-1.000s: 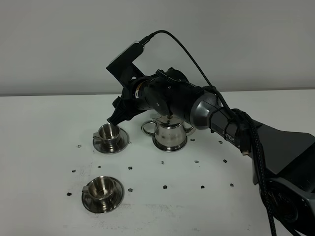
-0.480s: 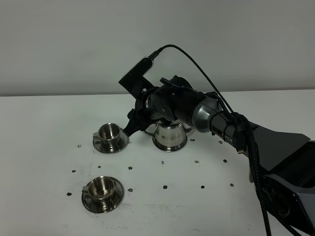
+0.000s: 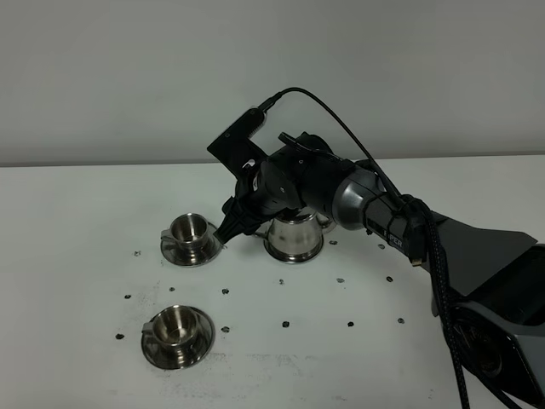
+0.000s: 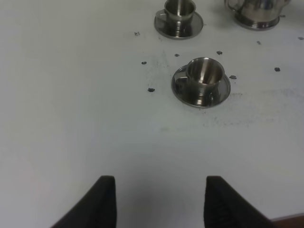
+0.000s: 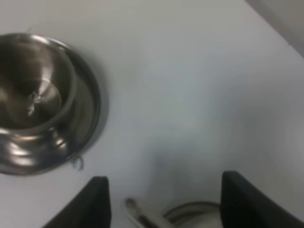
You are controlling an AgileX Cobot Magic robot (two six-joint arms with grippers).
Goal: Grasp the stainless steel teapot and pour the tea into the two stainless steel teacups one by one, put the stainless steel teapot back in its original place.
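The right gripper (image 3: 232, 227), wide and empty, hangs just beside the stainless steel teapot (image 3: 295, 241), at its loop handle (image 5: 134, 211), on the side toward the farther teacup (image 3: 189, 228).

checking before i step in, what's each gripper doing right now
Left gripper: open, holding nothing.
Right gripper: open, teapot not gripped.

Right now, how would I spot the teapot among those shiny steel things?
Look at the white table, under the black robot arm. The teapot stands there, right of the two cups; it is bigger, with a flared base.
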